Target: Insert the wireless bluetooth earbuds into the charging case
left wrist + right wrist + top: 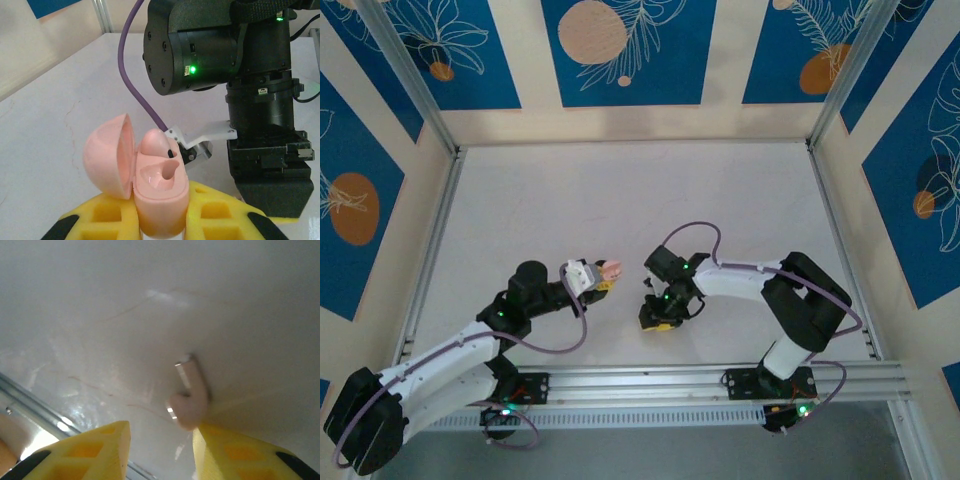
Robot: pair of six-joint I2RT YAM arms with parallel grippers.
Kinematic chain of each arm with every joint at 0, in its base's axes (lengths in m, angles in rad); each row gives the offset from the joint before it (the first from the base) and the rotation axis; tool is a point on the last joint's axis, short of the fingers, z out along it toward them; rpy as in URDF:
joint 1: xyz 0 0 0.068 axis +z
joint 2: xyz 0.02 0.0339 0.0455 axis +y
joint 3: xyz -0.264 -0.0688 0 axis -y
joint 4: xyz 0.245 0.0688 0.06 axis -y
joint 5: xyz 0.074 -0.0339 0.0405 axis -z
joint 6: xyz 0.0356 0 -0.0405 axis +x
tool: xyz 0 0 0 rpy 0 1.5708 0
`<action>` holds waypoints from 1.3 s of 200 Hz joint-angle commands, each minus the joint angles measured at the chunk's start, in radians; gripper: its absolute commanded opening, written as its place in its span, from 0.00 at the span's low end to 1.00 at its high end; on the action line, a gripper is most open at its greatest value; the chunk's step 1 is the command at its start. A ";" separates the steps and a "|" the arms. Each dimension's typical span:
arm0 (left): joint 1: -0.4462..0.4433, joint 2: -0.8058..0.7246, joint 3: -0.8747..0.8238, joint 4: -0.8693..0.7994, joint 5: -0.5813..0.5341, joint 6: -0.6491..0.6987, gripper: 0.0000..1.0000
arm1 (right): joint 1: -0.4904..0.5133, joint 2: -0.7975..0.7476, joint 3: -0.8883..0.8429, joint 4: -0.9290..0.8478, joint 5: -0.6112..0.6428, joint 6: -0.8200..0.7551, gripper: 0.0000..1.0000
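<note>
1. The charging case (160, 202) is pale pink and is held upright by the left gripper (162, 217), w/ the yellow pads clenched on its lower body. The lid (107, 155) is swung open to one side.
2. In the top view the case (610, 268) is seen at the tip of the left gripper (592, 280), near mid-table. The right gripper (660, 318) is near it but apart, pointed down at the table (620, 200).
3. Done: one seated earbud (154, 142), pale pink, is lodged in the far well of the case.
4. Not done: the near well (167, 172) is seen empty, w/ its stem-shaped hollow exposed.
5. The loose earbud (190, 397), also pale pink, is lying on the white table, stem pointed away from the cam. It is just beyond the tips of the right gripper (160, 432), closer to the finger at the right of that view. Whether that finger is touched can't be told.
6. R jaws are parted w/ nothing between them, so the bud is judged not gripped.
7. Progress is judged approx. half: 1 of 2 buds is in.
8. Left to do: the loose bud is to be pinched, lifted, carried over to the case and set stem-down into the empty well.
</note>
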 commanded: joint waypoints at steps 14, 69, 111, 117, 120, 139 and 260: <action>-0.008 -0.023 0.000 -0.015 -0.011 0.007 0.17 | -0.032 0.020 0.048 -0.023 0.060 -0.030 0.39; -0.008 -0.043 -0.002 -0.036 -0.021 0.014 0.17 | -0.031 0.054 0.091 0.027 0.042 -0.056 0.39; -0.008 -0.056 -0.005 -0.044 -0.024 0.013 0.17 | -0.020 0.115 0.112 0.037 0.000 -0.073 0.38; -0.007 -0.060 -0.005 -0.048 -0.025 0.013 0.17 | -0.013 0.121 0.114 0.035 -0.005 -0.074 0.38; -0.007 -0.062 -0.005 -0.050 -0.025 0.014 0.17 | -0.010 0.123 0.115 0.034 -0.007 -0.076 0.38; -0.008 -0.074 -0.007 -0.062 -0.028 0.015 0.17 | 0.001 0.134 0.127 0.018 -0.026 -0.093 0.35; -0.008 -0.110 -0.013 -0.089 -0.039 0.017 0.17 | 0.040 0.054 0.176 -0.051 -0.118 -0.189 0.28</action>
